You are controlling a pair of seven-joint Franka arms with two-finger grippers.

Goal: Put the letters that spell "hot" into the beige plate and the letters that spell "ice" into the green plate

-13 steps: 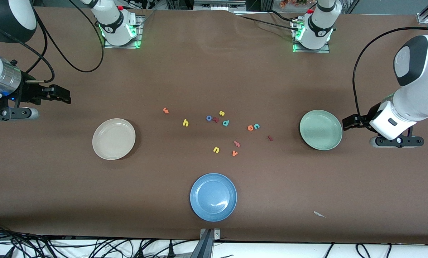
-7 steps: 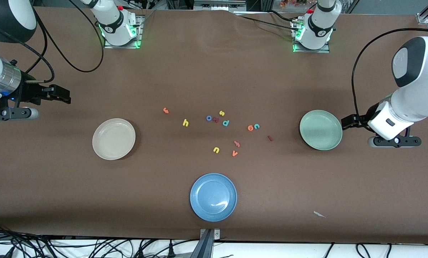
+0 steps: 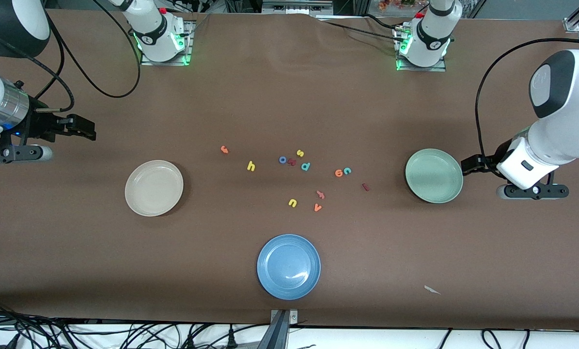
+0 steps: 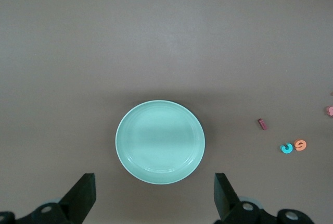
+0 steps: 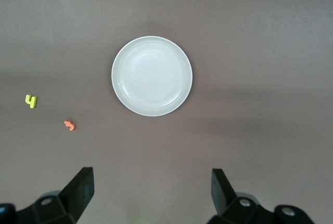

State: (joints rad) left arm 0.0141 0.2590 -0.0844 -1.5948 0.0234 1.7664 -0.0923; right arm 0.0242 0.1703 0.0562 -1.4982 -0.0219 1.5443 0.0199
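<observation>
The round cream-beige plate (image 3: 154,188) sits on the brown table (image 3: 289,97) toward the right arm's end, and it has nothing in it. The round pale sage-green plate (image 3: 434,175) sits toward the left arm's end, also with nothing in it. All the small foam letters lie on the table between these two plates.

The yellow foam "h" (image 3: 251,166) and the orange hooked "t" (image 3: 224,149) are the letters closest to the beige plate; the "t" lies farther from the front camera than the "h". The blue ring-shaped "o" (image 3: 282,160) touches a chunky dark red letter (image 3: 292,162). Near them are a yellow "s" (image 3: 300,153) and a teal "p" (image 3: 305,166).

The orange "e" (image 3: 338,172) and the teal "c" (image 3: 347,170) lie just beside each other (they seem to touch). The dark red bar-shaped "i" (image 3: 365,186) is nearer to the green plate. A yellow "u" (image 3: 292,202), an orange "v" (image 3: 318,207) and a pinkish letter (image 3: 320,195) lie nearer to the front camera, toward a round blue plate (image 3: 289,266).

The left gripper (image 4: 154,195) hangs beside the green plate, its fingers wide apart and holding nothing. The right gripper (image 5: 151,193) hangs near the beige plate, also wide apart and holding nothing.
</observation>
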